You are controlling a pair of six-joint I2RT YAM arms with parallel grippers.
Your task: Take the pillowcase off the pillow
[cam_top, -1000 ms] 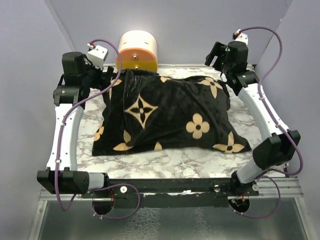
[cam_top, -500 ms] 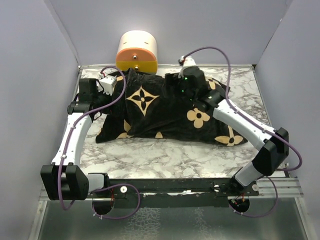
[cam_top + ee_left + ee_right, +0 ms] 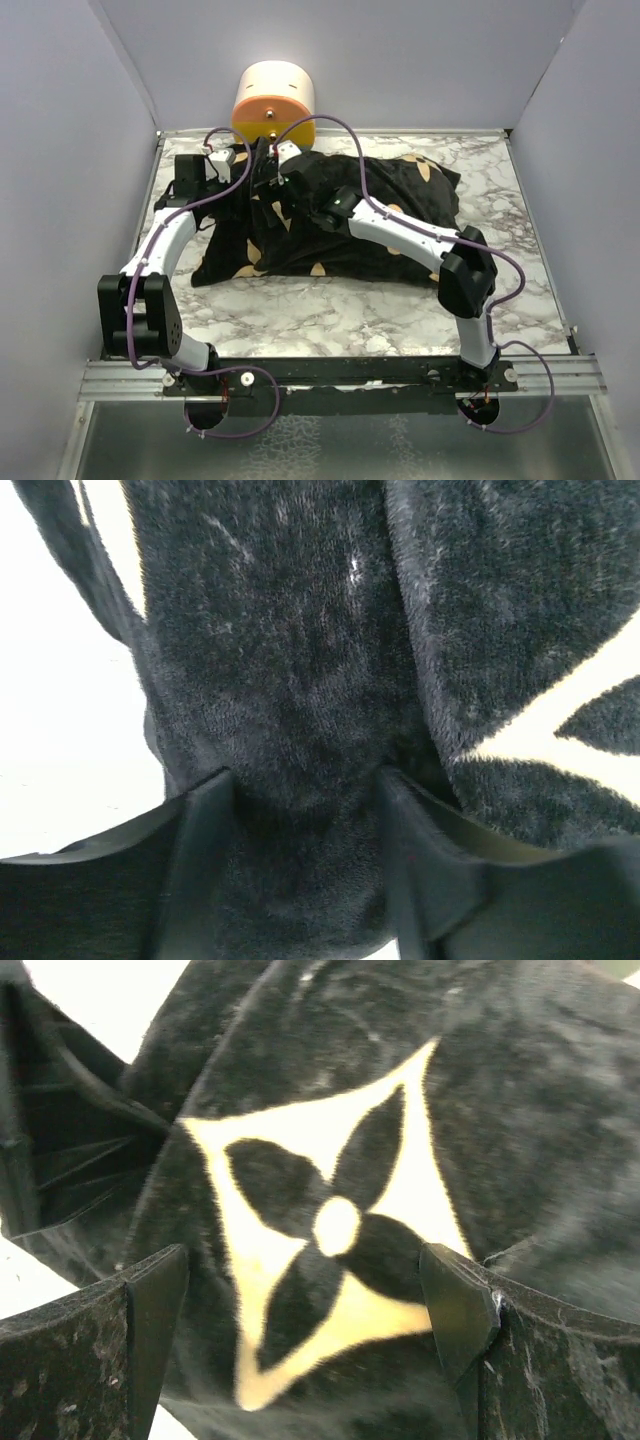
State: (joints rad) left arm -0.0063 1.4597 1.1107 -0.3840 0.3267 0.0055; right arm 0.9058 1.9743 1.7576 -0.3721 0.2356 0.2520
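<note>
Inside a booth of pale lavender walls (image 3: pixel 420 60), a white table (image 3: pixel 330 320) veined with grey marble pattern fills the floor, and both arms are bolted to a metal rail (image 3: pixel 340 372) at its near edge. The pillowcase (image 3: pixel 405 205) lies across the far half of the table as a plump, rumpled black mound, its left end bunched upward just in front of a cream-and-orange cylinder (image 3: pixel 273 100) that stands against the back wall. The pile is soft and plush, printed with tan shapes, a few of which peek out along the near hem. The pillow is hidden inside; no white shows in any view. Both arms reach to that raised left end. The left claw (image 3: pixel 305 805) has a thick fold of black fabric filling the gap between its fingers (image 3: pixel 205 820) and appears to be still closing on it, though the view is very close and dark. The right claw (image 3: pixel 305 1300) has its fingers spread wide against the cloth, with a tan pointed star (image 3: pixel 335 1225) holding a black four-petal flower between them.
</note>
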